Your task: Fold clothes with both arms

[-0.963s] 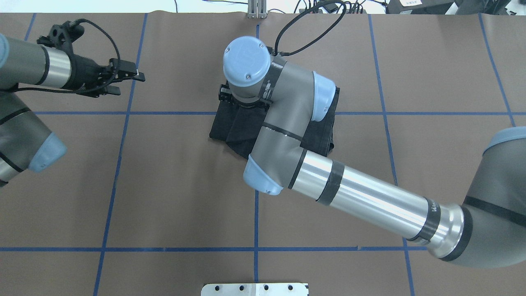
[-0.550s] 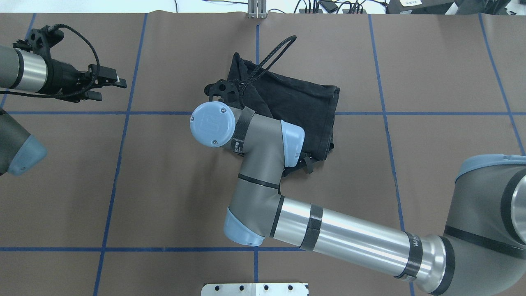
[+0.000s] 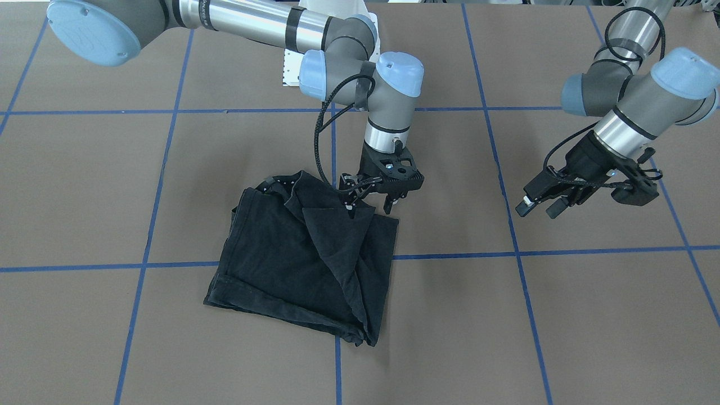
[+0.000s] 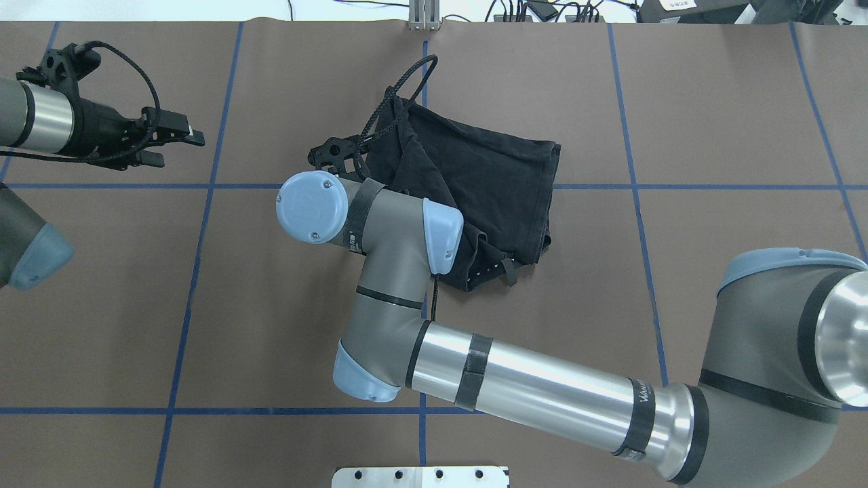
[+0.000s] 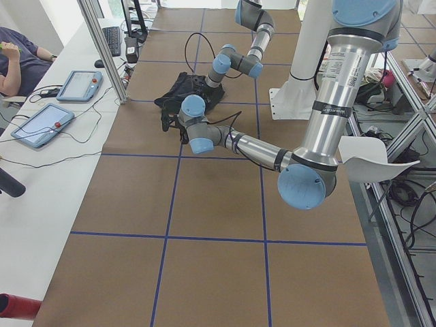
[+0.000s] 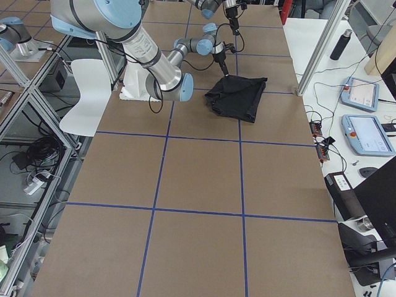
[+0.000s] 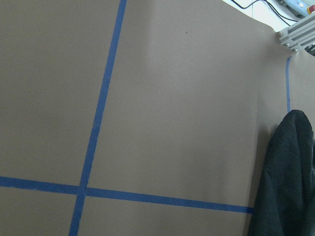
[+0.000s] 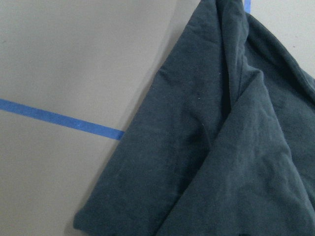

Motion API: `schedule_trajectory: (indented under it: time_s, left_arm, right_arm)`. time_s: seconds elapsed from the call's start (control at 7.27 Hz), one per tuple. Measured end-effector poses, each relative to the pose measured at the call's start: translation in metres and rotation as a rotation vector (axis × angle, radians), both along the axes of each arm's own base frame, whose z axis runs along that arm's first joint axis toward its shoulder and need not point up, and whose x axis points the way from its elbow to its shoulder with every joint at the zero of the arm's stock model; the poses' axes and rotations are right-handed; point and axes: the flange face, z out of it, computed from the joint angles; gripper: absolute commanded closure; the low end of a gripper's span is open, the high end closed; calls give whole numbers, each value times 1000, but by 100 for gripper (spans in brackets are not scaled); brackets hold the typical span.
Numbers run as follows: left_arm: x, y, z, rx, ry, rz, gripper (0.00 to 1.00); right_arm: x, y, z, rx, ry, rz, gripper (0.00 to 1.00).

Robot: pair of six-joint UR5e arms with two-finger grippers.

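The black T-shirt lies on the table, folded into a rough rectangle with a diagonal flap across the top. Only plain black cloth shows; the print is hidden. It also shows in the overhead view and fills the right wrist view. My right gripper points down just beside the shirt's corner nearest the robot, with its jaws wide open and empty. Its wrist hides it in the overhead view. My left gripper is open and empty. It hovers well off to the side.
Brown table cover with a grid of blue tape lines. A white bolted pedestal plate sits at the robot-side edge. The right forearm reaches across the near half. Tablets and cables lie past the far edge.
The right arm has moved slightly leftward and back towards the robot, uncovering more of the shirt, with a flap folded over. The left gripper pulled slightly farther left.
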Motion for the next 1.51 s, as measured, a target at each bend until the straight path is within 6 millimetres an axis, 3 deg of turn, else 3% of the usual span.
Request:
schedule_trajectory:
  time_s: [0.41,0.96,1.24,1.51]
  left_arm:
    - [0,0,1,-4,0,-2,0]
    - [0,0,1,-10,1,-3,0]
    - [0,0,0,-11,2,-3,0]
    - [0,0,0,-11,2,-4,0]
  right_arm:
    - [-14,5,9,-8,32,-21,30]
    - [-21,11,14,-40,37,-64,33]
    - [-24,17,16,-54,41,-80,50]
    - [-24,18,17,-63,55,-83,77]
